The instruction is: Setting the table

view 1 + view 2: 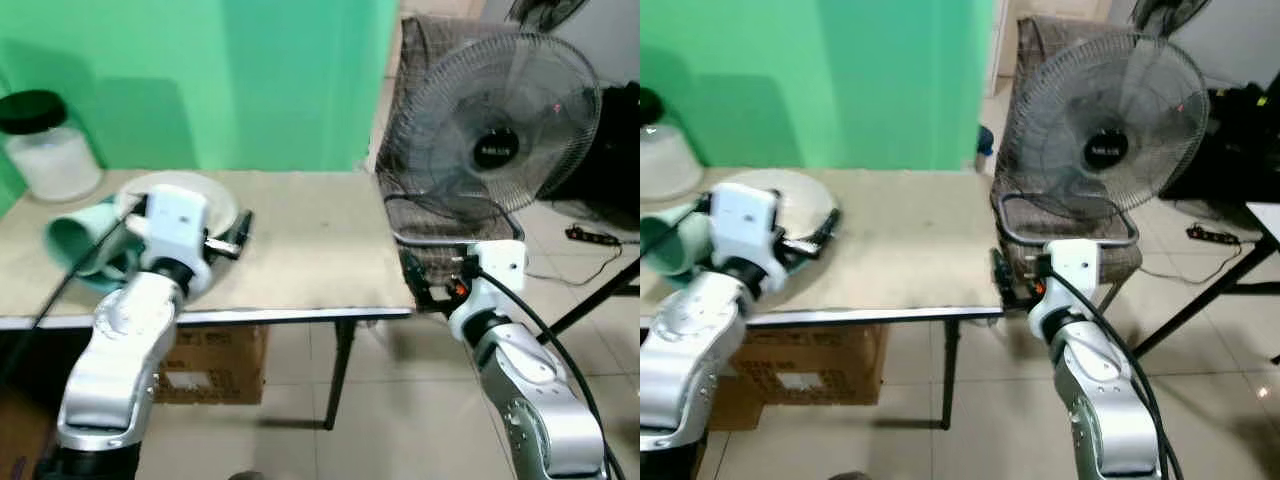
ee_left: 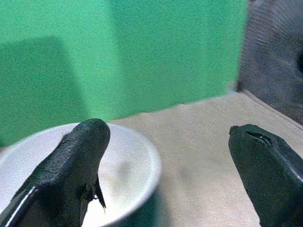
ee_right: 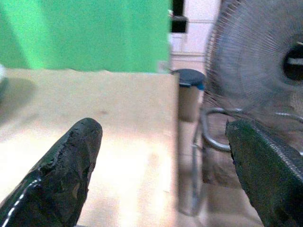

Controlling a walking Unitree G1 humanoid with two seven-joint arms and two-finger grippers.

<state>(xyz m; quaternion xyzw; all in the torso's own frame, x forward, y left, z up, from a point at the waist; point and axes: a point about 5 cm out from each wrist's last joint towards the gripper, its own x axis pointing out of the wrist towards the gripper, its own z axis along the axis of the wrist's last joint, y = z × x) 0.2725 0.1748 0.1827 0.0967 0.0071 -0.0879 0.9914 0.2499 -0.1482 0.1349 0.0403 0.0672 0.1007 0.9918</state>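
Observation:
A white bowl (image 1: pixel 195 190) sits at the left of the beige table (image 1: pixel 310 250), and the left wrist view shows its rim (image 2: pixel 130 165) close up. A teal cup (image 1: pixel 75 238) lies on its side just left of the bowl. My left gripper (image 1: pixel 232 238) hovers well above the table at the bowl's right edge, its fingers (image 2: pixel 75 161) spread open and empty. At the table's right edge my right gripper (image 1: pixel 420 285) is also open and empty, with one finger (image 3: pixel 71 165) over the tabletop and the other finger (image 3: pixel 265 165) past the edge.
A jar with a black lid (image 1: pixel 45 140) stands at the table's back left. A standing fan (image 1: pixel 490 130) and a woven chair (image 1: pixel 430 60) crowd the table's right end. A cardboard box (image 1: pixel 215 365) sits under the table. A green wall (image 1: pixel 250 80) backs it.

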